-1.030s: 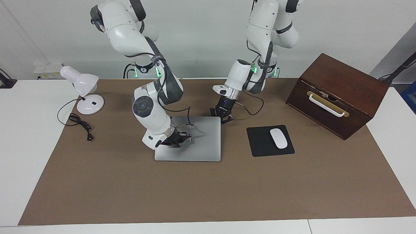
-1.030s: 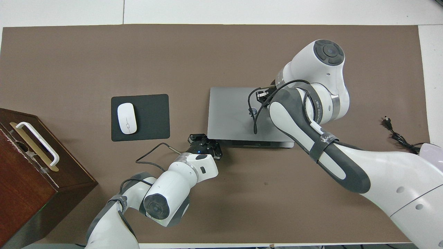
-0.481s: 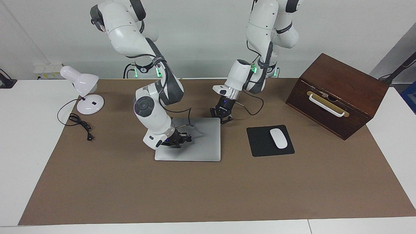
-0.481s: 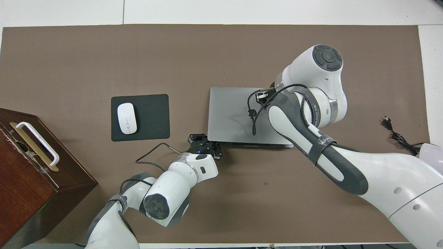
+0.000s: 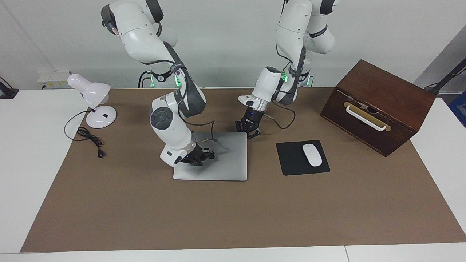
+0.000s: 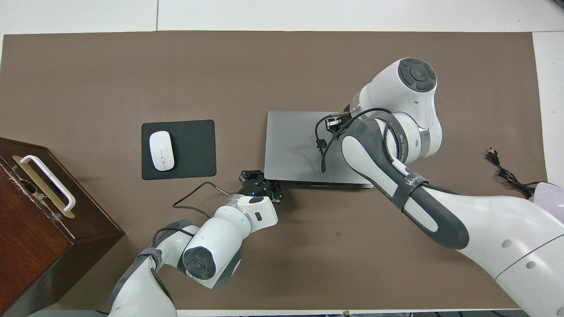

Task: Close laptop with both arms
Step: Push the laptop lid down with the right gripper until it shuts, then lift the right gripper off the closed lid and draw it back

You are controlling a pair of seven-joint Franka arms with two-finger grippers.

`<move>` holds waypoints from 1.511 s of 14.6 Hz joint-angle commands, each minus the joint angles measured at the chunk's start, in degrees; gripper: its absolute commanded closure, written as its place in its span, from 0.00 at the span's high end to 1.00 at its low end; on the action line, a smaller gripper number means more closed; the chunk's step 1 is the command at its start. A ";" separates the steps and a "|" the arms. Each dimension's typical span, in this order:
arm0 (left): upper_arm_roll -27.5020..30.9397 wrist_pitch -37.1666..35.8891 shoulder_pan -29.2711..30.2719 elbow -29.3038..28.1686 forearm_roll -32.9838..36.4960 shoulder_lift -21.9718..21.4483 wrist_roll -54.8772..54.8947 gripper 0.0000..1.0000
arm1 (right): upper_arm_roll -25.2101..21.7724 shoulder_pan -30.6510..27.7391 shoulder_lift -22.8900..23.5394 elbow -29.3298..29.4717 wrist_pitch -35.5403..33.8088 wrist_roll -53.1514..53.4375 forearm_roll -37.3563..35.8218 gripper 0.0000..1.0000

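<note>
1. On the brown table mat [image 5: 233, 214], in the facing view, the thin silver-grey metal laptop [image 5: 225, 163] lies flat with its lid down, by the look of it fully shut or nearly so. The right gripper [image 5: 204, 155] sits low over the lid toward the right arm's end of the laptop; whether it touches, or how its fingers stand, I cannot tell. The left gripper [image 5: 249, 131] is at the laptop's corner nearest the robots, toward the black square mouse pad [image 5: 291, 160]; I cannot tell its finger state.

2. In the overhead view, the laptop [image 6: 293, 147] has its long axis across the table. The right gripper [image 6: 333, 122] is over the lid near the laptop's edge farthest from the robots. The left gripper [image 6: 261, 181] is just at the laptop's hinge-side corner. The right gripper is the one over the lid, so any last press down likely falls to it.
</note>
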 commanded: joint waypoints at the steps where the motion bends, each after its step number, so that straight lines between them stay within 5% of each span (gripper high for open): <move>1: 0.69 0.69 0.23 0.84 -0.46 3.36 1.61 0.00 | 1.50 -1.29 -0.48 -1.25 0.88 1.12 -0.61 0.00; 14: 0.69 0.69 0.32 0.84 -0.46 3.36 1.52 0.00 | 1.41 -2.26 -1.00 11.59 -17.48 1.29 -1.13 0.00; 21: 0.51 0.51 1.37 0.49 -0.46 0.99 0.38 0.00 | 1.41 -4.37 -10.04 12.91 -28.20 1.64 -2.70 0.00; 22: 0.51 0.43 1.46 0.23 -0.46 0.38 0.38 0.00 | 1.42 -4.37 -11.54 12.91 -30.05 1.64 -3.85 0.10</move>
